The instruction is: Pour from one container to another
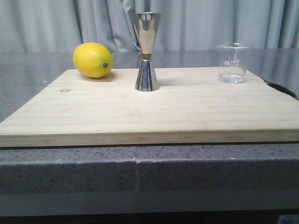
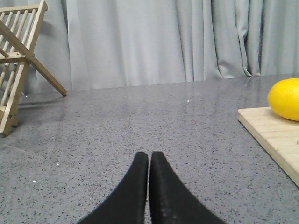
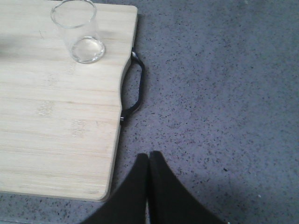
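Because the tall, shiny steel hourglass-shaped jigger (image 1: 146,51) stands on a narrow flared foot with a slim gold-tinted waist, it is judged likely to be tipped by any brush from the pouring vessel or an arm, and its small upper mouth leaves little margin, so a hurried tilt could send liquid onto the pale wooden cutting board (image 1: 187,109) instead. The small clear cylindrical glass beaker (image 3: 80,31) is smooth and thin-walled, so a grip set too high or too lightly could let it slip or rotate; whether it holds any liquid cannot be told from these views. The black fingertips of the right gripper (image 3: 149,161) are seen pressed together over the grey speckled countertop (image 3: 224,93), just off the board's edge beside its black handle (image 3: 134,88); the beaker lies ahead of them and off to the board side, well apart, upright near the board's far corner, and would first require the jaws to be spread. The left gripper (image 2: 149,161) is likewise closed tip to tip on nothing, over bare countertop, with a round yellow lemon (image 2: 286,99) ahead and to its side on the board's far left corner; the jigger is not seen from that wrist.
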Controlling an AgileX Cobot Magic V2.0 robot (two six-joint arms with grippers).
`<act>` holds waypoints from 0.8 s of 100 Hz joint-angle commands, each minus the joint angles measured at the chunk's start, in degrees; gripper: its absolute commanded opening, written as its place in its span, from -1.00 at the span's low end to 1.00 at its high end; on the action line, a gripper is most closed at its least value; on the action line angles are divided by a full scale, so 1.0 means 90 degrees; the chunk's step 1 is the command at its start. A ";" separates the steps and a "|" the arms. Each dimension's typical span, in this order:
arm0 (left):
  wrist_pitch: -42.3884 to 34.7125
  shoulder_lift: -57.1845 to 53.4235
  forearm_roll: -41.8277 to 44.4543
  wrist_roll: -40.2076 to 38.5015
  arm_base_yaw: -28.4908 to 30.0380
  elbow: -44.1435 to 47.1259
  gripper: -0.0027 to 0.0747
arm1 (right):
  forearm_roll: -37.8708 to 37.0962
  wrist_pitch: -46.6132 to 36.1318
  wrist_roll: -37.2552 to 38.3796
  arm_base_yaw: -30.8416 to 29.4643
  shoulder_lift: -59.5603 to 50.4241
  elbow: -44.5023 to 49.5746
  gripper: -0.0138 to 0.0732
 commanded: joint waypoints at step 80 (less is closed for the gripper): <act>-0.0571 -0.0139 -0.0095 -0.0007 0.0013 0.0129 -0.99 | -0.0177 -0.1379 -0.0008 -0.0733 -0.1267 0.0697 -0.83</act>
